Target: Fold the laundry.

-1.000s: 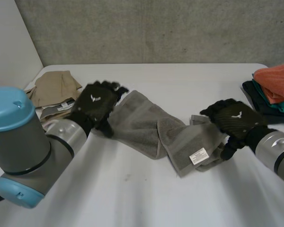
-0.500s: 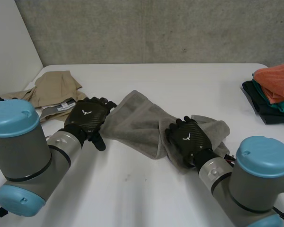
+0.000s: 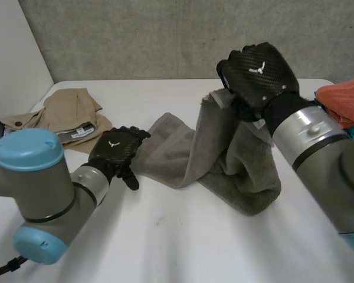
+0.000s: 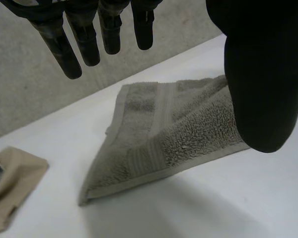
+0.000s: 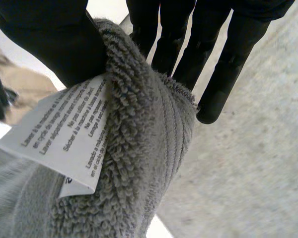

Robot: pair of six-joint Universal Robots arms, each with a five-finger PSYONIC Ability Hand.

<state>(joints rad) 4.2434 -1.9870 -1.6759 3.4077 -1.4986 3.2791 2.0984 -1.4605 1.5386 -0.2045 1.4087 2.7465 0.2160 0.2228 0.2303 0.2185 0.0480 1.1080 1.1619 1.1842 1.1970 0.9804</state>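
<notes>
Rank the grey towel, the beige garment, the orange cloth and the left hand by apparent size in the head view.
1. grey towel, clearly the largest.
2. beige garment.
3. left hand and orange cloth look about alike. The cloth runs off the picture's edge, so these two are not ranked against each other.

Near side of grey terry towel (image 3: pixel 183 156): bare white table (image 3: pixel 165 242), wide room.
Far side: bare strip up to grey concrete wall (image 3: pixel 165 35), passable.
Towel's left: black left hand (image 3: pixel 113 150) at corner, fingers straight; tan garment pile (image 3: pixel 68 112) just beyond.
Towel's right: orange-and-teal folded stack (image 3: pixel 342 103) by table edge.
Above: black right hand (image 3: pixel 256 68) pinches raised end; cloth hangs as a curtain.
</notes>
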